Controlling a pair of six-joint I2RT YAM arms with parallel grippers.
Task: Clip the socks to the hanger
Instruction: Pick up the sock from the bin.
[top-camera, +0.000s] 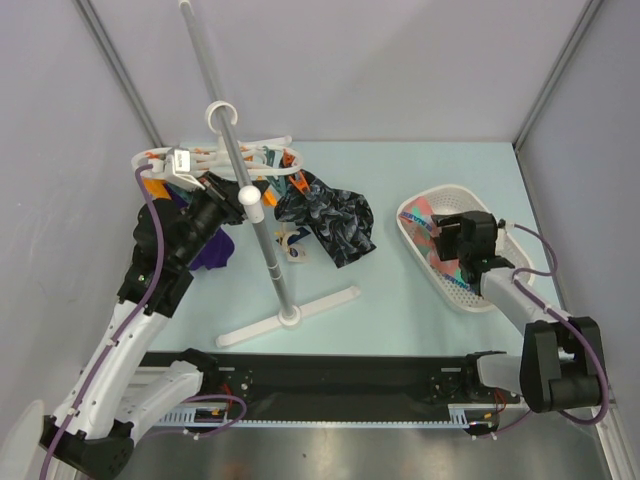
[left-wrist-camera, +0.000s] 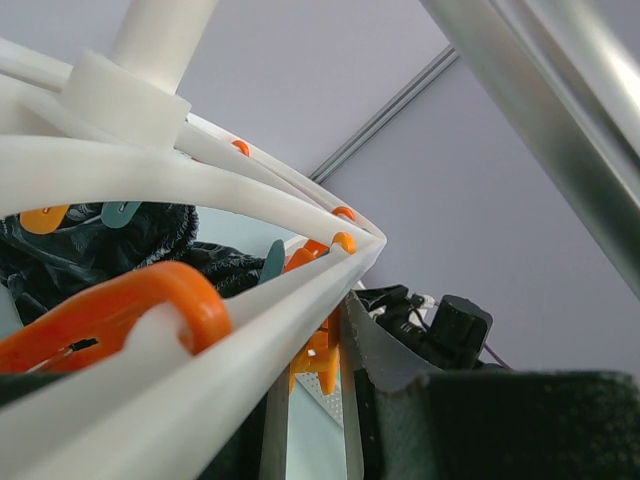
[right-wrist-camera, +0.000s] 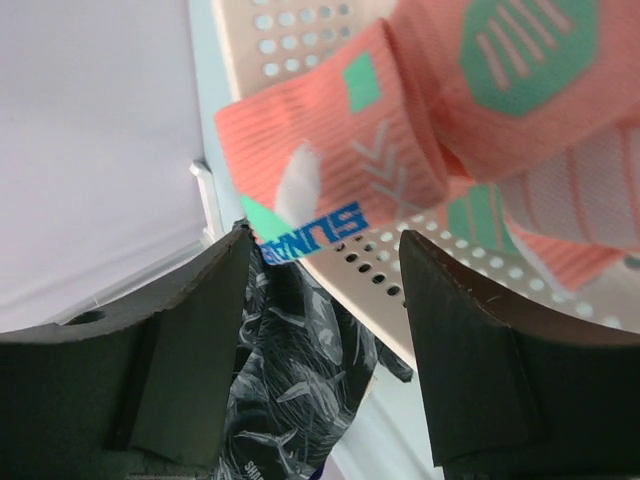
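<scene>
The white hanger hangs on the pole at the back left, and its ring fills the left wrist view. My left gripper is up toward its right end, shut on an orange clip. A black-grey marbled sock hangs from the hanger, and a purple sock shows under the left arm. A salmon-pink sock lies in the basket. My right gripper hovers just over it, open, with nothing between its fingers.
The grey pole stand with its white cross base rises mid-table, between the arms. A white mesh basket sits at the right. Grey walls close in the left, back and right sides.
</scene>
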